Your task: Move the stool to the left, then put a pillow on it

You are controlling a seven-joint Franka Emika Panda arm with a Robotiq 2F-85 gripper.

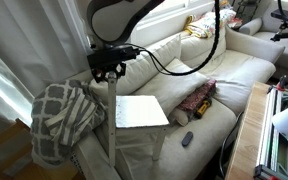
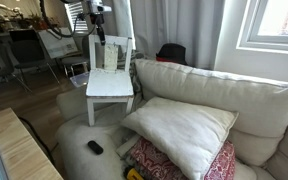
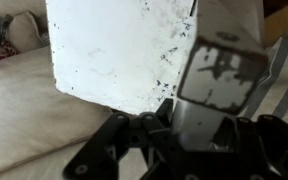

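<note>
Nearest the wrist camera was the tool [image 3: 196, 75]. The worn end of a white post stood between its black fingers, and beyond it lay the seat, a white panel flecked with dark specks. From this the tool looked clamped on that post, which is part of the stool's backrest.

In an exterior view the stool stood at the left, on the rounded end of the cream sofa [image 2: 194, 85]. Its square top was level and bare, and the arm reached down onto the top of the backrest post. Just in front of the stool a dark remote [image 2: 95, 147] lay on the cushion, apart from its legs. Further right lay the pillow [image 2: 184, 130], plump and cream and near the stool without touching it. It rested tilted on a red patterned pillow [image 2: 219, 165] whose edge showed beneath it.

Judged from this, the first step was in hand. The stool was gripped, but the frames could not show whether it had reached its place on the left, or whether its legs were bearing on the sofa or lifted just off it. The second step was wholly undone: the tool had yet to let go, cross to the pillow and carry it onto the bare top. Since the pillow looked wider than that top, it would need centring.
</note>
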